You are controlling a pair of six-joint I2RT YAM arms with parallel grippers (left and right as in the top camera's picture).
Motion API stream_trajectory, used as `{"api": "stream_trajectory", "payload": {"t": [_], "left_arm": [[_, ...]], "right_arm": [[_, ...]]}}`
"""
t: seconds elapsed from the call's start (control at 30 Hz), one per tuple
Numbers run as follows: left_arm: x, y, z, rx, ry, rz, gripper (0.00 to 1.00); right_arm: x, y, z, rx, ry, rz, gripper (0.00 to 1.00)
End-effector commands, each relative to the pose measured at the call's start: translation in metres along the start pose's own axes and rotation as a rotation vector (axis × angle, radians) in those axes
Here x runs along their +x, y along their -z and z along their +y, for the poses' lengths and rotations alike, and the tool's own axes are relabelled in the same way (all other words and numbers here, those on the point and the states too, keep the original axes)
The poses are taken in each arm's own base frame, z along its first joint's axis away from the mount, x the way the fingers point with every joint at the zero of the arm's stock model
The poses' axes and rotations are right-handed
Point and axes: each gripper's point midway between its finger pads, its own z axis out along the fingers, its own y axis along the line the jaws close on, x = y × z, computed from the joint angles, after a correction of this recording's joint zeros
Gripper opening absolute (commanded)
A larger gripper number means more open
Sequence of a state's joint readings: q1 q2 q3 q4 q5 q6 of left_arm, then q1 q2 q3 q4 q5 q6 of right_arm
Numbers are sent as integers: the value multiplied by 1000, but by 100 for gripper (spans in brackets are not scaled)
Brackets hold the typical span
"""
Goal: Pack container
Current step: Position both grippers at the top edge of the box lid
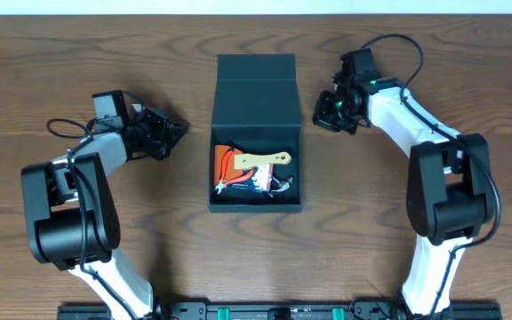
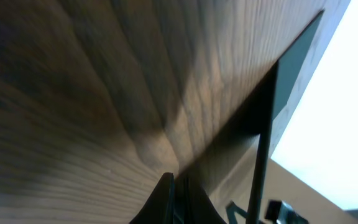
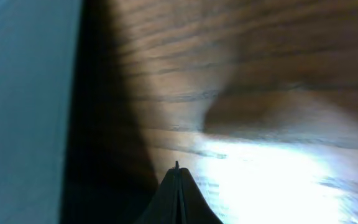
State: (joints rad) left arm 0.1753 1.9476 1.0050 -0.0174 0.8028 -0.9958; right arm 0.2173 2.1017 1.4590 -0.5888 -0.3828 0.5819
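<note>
The matte black container [image 1: 256, 111] sits at the table's middle with its flap lid [image 1: 256, 69] folded back. Inside lie an orange-handled tool [image 1: 225, 165], a wooden-handled tool [image 1: 263, 160] and small dark items. My left gripper [image 1: 180, 127] is shut and empty, left of the container, just above the table. In the left wrist view its fingers [image 2: 176, 186] are pressed together and the container's wall [image 2: 265, 134] stands ahead. My right gripper [image 1: 320, 112] is shut and empty, right of the lid. In the right wrist view its fingers [image 3: 178, 171] are closed beside the container's side [image 3: 23, 106].
The wooden table [image 1: 469, 80] stretches bare on both sides of the container. The arm bases [image 1: 69, 231] stand at the front left and front right [image 1: 447, 209]. A dark rail [image 1: 274, 311] runs along the front edge.
</note>
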Motion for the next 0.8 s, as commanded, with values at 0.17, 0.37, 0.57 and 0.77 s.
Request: {"api": "stream_trajectory", "payload": {"t": [0.17, 0.37, 0.57, 0.77], "left_arm": [[18, -31, -23, 6, -66, 72, 6], [13, -51, -34, 13, -94, 90, 5], [7, -61, -47, 38, -108, 114, 6], [14, -70, -50, 38, -123, 140, 6]], "right_arm": [[4, -16, 2, -60, -67, 59, 1], [-1, -17, 6, -76, -55, 37, 1], [-11, -17, 15, -112, -71, 2, 1], [-11, -26, 21, -132, -77, -1, 1]]}}
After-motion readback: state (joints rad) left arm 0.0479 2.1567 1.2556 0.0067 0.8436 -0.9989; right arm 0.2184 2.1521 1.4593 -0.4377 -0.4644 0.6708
